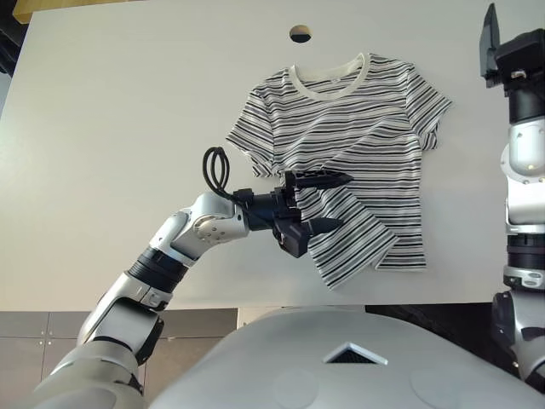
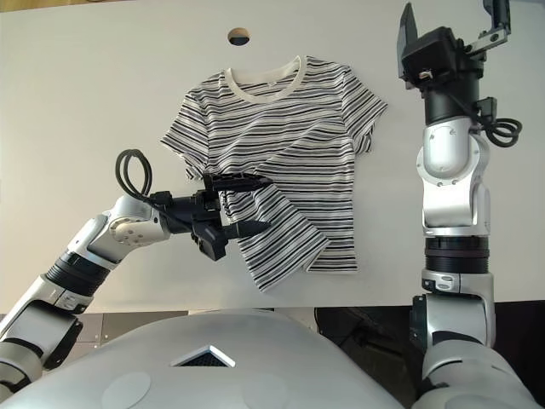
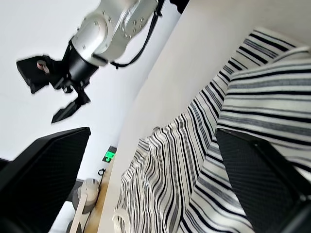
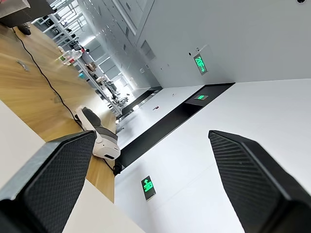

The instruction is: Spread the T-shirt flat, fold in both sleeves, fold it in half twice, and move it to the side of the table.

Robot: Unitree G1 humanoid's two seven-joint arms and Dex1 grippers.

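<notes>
round hole, far side | green signs on wall | wooden floor

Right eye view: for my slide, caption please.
Open left gripper at the folded-over hem of the T-shirt, right gripper raised open.

You have the T-shirt lying on the table right of centre, the left gripper over its lower-left edge, the right gripper at upper right.

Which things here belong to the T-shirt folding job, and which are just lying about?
Job: T-shirt; left gripper, open at the shirt's edge; right gripper, raised and open; table.
Lying about: round hole near the table's far edge.
</notes>
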